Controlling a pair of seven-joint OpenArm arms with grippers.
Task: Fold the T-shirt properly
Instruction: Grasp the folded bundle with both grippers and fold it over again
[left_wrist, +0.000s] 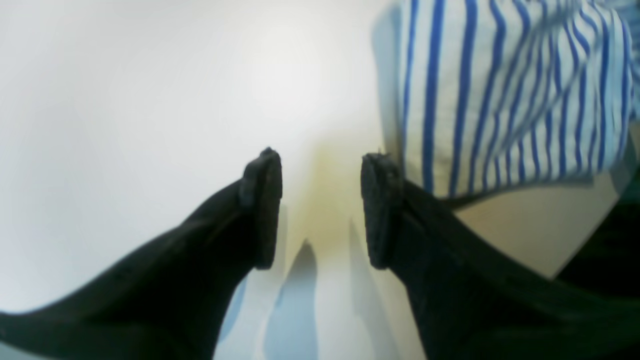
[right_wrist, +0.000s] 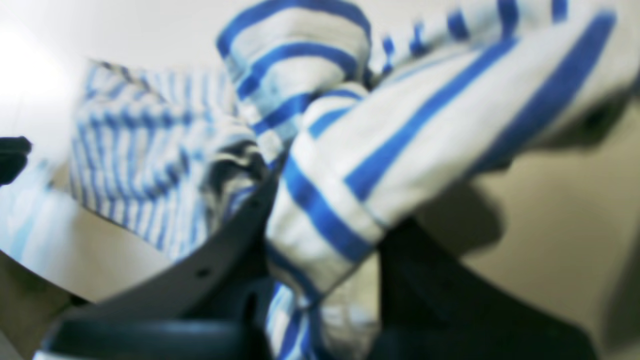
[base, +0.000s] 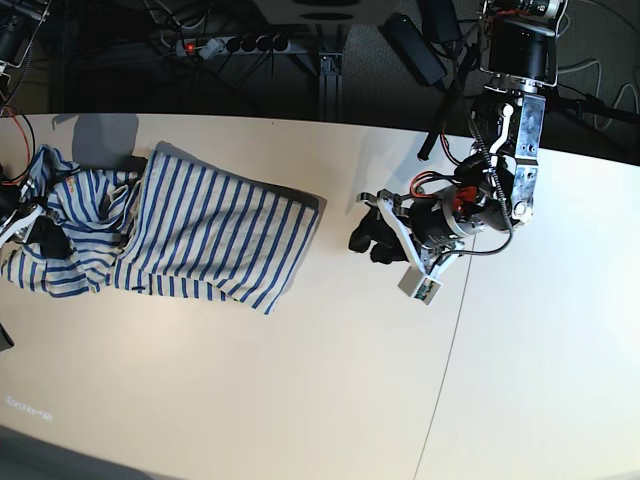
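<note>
Right hand: closed on a bunched fold of the shirt; striped cloth fills the gap between its fingers.
Left hand: partly open, empty, low over bare tabletop; the shirt's edge lies just beside one finger, not between them.
Shirt position: on the tabletop at the base view's left, one end flat, the other end lifted off the table by the right hand.
Step in hand (judged): drawing the bunched end out to flatten before folding.
Doing it well: pull low and even along the stripes; bring the left hand onto the near free edge to pin or grip it, so the cloth spreads rather than drags.
Count: shirts, one; hands, two; tabletops, one.
</note>
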